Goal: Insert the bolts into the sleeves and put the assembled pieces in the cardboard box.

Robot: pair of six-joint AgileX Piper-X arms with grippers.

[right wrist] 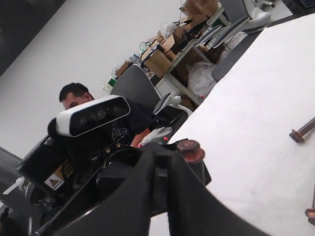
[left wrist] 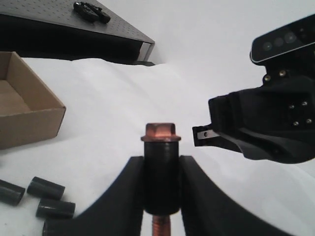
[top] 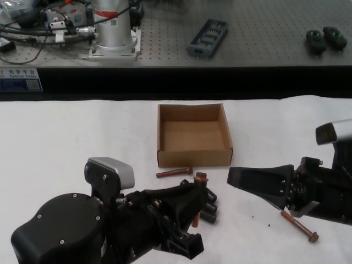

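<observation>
1. Left gripper [left wrist: 161, 164]: held over the near half of the surface, in front of the box. Its fingers are clamped on a black sleeve [left wrist: 161, 182] from both sides.
2. Bolt [left wrist: 161, 132]: copper and upright, passed through that sleeve. The head sits on the sleeve's top and the threaded end shows below.
3. Cardboard box [top: 192, 158]: at the middle of the surface, toward its far edge, open side up. No assembled piece lies in it yet.
4. Right gripper [top: 232, 176]: toward the right edge, pointed at the held piece and a little apart from it. Its fingers are closed together and carry nothing.
5. Loose bolt [top: 173, 172]: lying flat just before the box's near wall. A second bolt [top: 300, 226] lies toward the near right corner, by the right arm.
6. Spare sleeves [left wrist: 45, 189]: a small cluster lying on the surface beside the left gripper.
7. Step in hand, as I judge it — carrying the assembled piece to the box. Keep the clamp firm and the piece upright so the bolt cannot slide out. Clear the near wall, then lower well inside before letting go.
</observation>
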